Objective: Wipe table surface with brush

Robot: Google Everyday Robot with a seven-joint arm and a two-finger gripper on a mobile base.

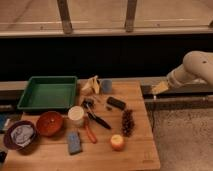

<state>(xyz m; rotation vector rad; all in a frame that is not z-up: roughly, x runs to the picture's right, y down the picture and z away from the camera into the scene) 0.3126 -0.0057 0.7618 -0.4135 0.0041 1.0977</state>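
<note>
Now: approach not begun, brush lying untouched

Landmark for all positions: flat black rectangular block (116, 103), near the middle of the light-brown wooden plank table surface (141, 150).

Brush (98, 119): small, slim and black, lying flat on the planks just left of the block and nearer the camera. Its long axis runs diagonally. One end points up-left toward a short white cup (76, 116), the other down-right toward a dark pine cone (128, 122). I cannot tell which end is the head. An orange-handled tool (90, 134) lies just beyond the brush on the side away from the block, close enough to be confused with it.

Gripper (158, 90): right of the block and a little farther back, past the table's right edge, well apart from everything on the table. The jaws stand released, with nothing between them.

Key relation: the brush lies left of the jaws, toward the camera and lower, with the block roughly on the line between them.

Judgement: the reach should pass over the block, and the wrist should turn so the jaws cross the diagonal handle. Main risk is catching the orange-handled tool or nudging the cup.
</note>
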